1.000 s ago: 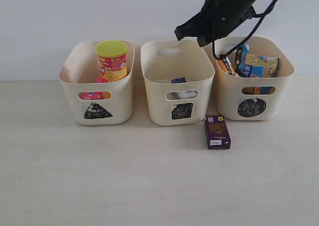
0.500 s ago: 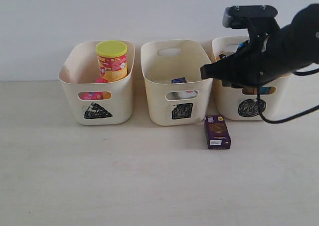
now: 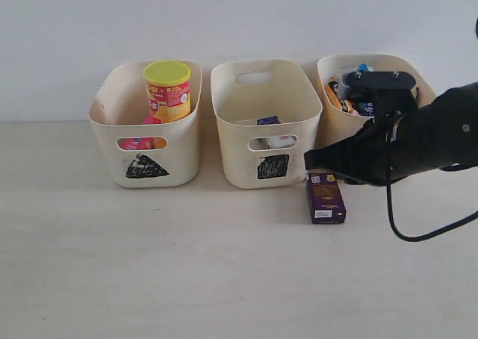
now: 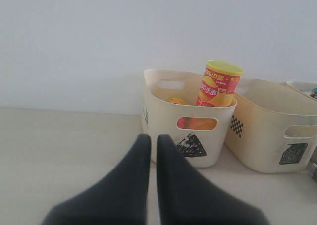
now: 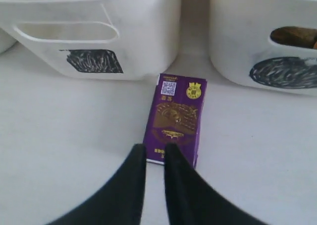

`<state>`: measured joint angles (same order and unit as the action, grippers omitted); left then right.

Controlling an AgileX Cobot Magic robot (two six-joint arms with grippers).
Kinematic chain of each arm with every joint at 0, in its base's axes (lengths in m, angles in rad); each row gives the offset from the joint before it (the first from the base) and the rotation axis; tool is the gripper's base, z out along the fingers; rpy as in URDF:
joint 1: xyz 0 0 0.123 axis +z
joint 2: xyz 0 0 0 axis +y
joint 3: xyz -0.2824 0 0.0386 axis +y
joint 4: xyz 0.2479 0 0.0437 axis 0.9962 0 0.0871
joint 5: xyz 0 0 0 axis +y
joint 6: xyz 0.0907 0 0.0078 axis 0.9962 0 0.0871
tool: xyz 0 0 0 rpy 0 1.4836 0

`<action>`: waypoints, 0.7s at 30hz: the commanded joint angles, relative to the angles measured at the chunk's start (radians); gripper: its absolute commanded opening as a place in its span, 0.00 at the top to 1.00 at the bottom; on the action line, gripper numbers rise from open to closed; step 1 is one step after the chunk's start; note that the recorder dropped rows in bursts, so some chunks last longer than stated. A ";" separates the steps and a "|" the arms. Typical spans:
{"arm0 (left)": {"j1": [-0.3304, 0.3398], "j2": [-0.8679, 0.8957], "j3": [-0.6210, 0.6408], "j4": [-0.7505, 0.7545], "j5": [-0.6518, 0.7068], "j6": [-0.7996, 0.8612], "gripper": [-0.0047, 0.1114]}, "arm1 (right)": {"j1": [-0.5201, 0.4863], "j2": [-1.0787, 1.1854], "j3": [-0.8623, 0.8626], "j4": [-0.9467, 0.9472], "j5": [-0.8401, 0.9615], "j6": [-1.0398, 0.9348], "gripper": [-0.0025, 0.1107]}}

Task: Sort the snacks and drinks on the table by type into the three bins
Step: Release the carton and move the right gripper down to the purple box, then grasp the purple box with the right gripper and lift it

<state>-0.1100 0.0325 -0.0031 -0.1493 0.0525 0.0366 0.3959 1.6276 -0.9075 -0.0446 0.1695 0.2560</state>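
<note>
The table (image 3: pixel 187 264) carries three bins. From the right gripper (image 5: pixel 154 148), the middle bin (image 3: pixel 231 152) stands ahead and to one side, the right bin (image 3: pixel 332 130) ahead and to the other, and the left bin (image 3: pixel 146 167) is well apart beyond the middle one. Their fronts bear black scribbled marks: a triangle, a square and a round blot.

The left gripper (image 4: pixel 149 140) is shut and empty, looking across at the left bin and far from the work. The right gripper is much the nearer. Its fingers are parted by only a narrow slit and have hold of nothing.

The yellow tube (image 3: pixel 167 91) stands upright in the left bin. Its red label shows a percent sign and Chinese characters that I cannot read with certainty.

The purple carton (image 5: pixel 174 118) is the only item outside the bins. It lies flat on the table just ahead of the right fingertips, its near short end almost beneath them. Its long axis runs straight away from the gripper, towards the gap between the middle and right bins. The slit looks too narrow to take the carton's width, so the fingers would likely need to open further.

Its top face shows a QR code and a gold round emblem at the far end. The lettering is too small to read.
</note>
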 commanded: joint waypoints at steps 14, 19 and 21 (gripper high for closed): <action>0.001 -0.006 0.003 0.000 0.001 0.000 0.92 | -0.008 0.284 -0.002 -0.001 -0.216 0.057 0.12; 0.001 -0.006 0.003 0.000 0.001 -0.011 0.92 | -0.008 0.352 -0.002 0.013 -0.272 0.057 0.12; 0.001 -0.006 0.003 0.000 0.001 -0.022 0.92 | -0.008 0.373 -0.002 0.013 -0.297 0.057 0.12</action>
<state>-0.1100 0.0325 -0.0031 -0.1493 0.0525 0.0345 0.3959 1.9660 -0.9093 -0.0415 -0.1069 0.3087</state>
